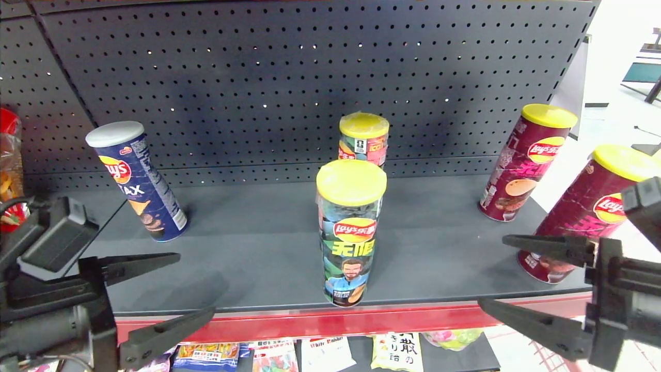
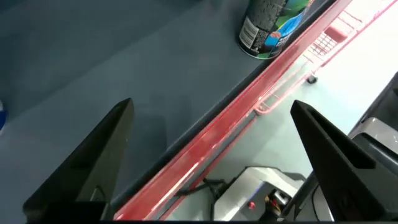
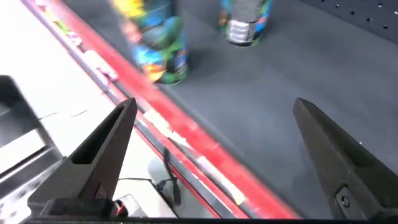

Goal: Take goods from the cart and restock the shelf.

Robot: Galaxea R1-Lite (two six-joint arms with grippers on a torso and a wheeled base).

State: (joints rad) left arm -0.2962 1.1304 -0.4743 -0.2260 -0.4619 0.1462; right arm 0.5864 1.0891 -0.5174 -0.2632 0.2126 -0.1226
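Head view: two claws hang in front of the shelf (image 1: 248, 248). The left claw (image 1: 193, 284) is spread wide with nothing in it, and the right claw (image 1: 493, 271) is just as wide and just as empty. Five cans already stand on the board. The blue can (image 1: 137, 181) is on the left. The front green can (image 1: 351, 232) is in the middle, close to the red lip (image 1: 335, 319), with the rear green can (image 1: 363, 138) right behind it. The back maroon can (image 1: 526, 163) and the front maroon can (image 1: 583, 217) are at the right end. A bit of red wire frame (image 1: 542, 356) at the lower right may be the cart, but that's hard to call.

Left wrist view: the left claw (image 2: 211, 106) straddles the red lip (image 2: 249, 106), jaws far apart. There is bare shelf under one finger, and the front green can (image 2: 267, 28) is well off to the side.

Right wrist view: the right claw (image 3: 214, 102) gapes over the same lip (image 3: 174, 130), with both green cans, front (image 3: 161, 50) and rear (image 3: 245, 22), beyond it.

With both claws empty, my read is that the next job is fetching another can. Back straight off the lip, because the front green can sits near the edge and a sideways brush could topple it. Grip the next can around its middle and keep it upright. Aim for the open stretch between the blue can and the green pair, and set it fully down before letting go.
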